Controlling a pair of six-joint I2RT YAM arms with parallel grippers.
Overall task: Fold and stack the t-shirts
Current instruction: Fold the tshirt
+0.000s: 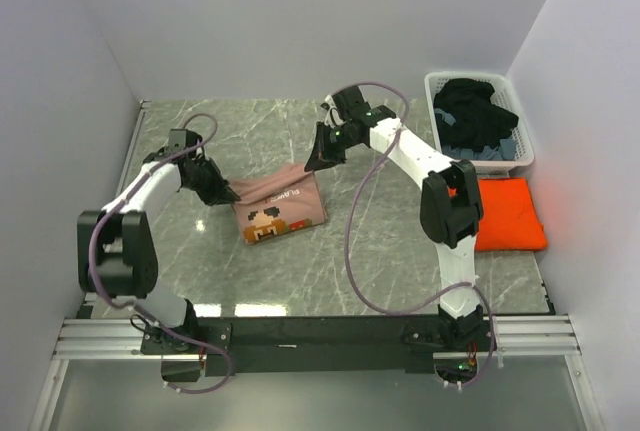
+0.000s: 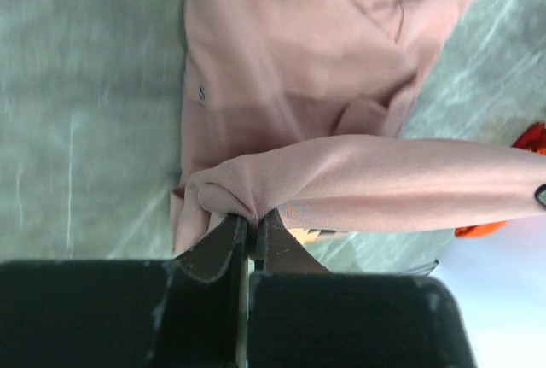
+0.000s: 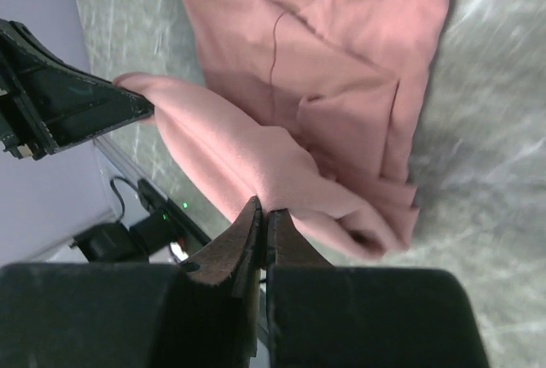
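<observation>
Soft dusty-pink cotton: your pink tee (image 1: 282, 209) lies half-folded mid-table on the veined grey marble table (image 1: 200, 271), pixel graphic up. Your left gripper (image 2: 252, 224) is clamped on its bunched left corner and your right gripper (image 3: 261, 214) is pinched on the far corner, a smooth roll of cloth raised between them. One orange tee (image 1: 512, 216) (flat, squared) lies well to the right; two tees in all.

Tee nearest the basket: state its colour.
The tee is bright orange, best seen in the top external view.
</observation>
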